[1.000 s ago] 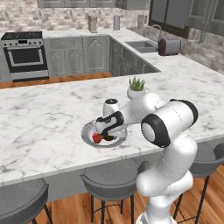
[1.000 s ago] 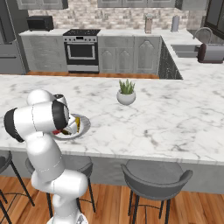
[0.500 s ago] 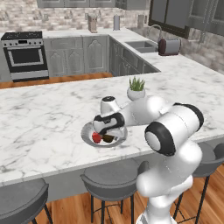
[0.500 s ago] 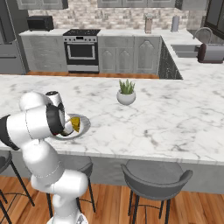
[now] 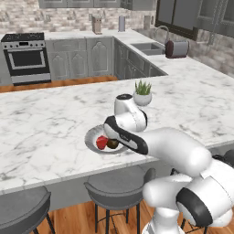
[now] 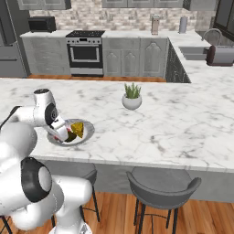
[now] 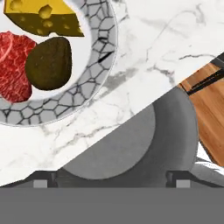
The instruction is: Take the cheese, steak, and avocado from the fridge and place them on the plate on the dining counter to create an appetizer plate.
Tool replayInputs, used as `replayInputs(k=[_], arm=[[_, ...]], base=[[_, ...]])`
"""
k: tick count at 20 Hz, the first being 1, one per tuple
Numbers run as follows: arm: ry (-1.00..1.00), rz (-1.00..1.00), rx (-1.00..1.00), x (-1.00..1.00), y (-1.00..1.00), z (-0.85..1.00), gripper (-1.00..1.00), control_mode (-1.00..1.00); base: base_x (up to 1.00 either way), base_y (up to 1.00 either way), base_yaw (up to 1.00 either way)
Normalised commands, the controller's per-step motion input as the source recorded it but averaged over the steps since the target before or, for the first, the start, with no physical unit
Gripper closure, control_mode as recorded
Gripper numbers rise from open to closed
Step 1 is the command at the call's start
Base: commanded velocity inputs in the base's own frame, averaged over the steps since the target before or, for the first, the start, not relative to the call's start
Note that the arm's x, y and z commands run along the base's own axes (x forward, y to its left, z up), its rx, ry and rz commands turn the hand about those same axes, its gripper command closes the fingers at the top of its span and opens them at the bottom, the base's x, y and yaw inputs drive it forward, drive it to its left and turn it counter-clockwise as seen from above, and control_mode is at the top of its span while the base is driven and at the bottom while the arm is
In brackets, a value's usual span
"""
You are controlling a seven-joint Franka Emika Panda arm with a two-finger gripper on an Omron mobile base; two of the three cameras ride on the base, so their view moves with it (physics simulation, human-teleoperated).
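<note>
On the white marble dining counter stands the round grey plate. The yellow cheese, the red steak and the dark avocado lie on it side by side. My gripper hovers over the plate's near rim and the counter edge. It is open wide, with nothing between its fingers and no food touching it. My forearm hides part of the plate in the left base view.
A white pot with a green plant stands just behind the plate. Round grey stools line the counter's near side. The stove and the sink worktop lie beyond. The grey fridge is at far left.
The jaws have spread wider. The hand has drawn back a little from the plate toward the counter's near edge, and the arm's elbow has dropped. The three foods stay put.
</note>
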Motion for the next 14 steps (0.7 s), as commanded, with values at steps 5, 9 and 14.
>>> replayInputs(k=[5, 9, 14], arm=[[-0.13, -0.03, 0.00, -1.00, -0.57, 0.71, -1.00, -1.00], [-0.35, 0.00, 0.00, -1.00, -0.14, 0.68, -1.00, -1.00], [-0.39, 0.00, -0.13, -0.65, 0.35, 0.51, -1.00, -1.00]], base=[[0.00, 0.00, 0.00], [0.00, 0.00, 0.00], [0.00, 0.00, 0.00]])
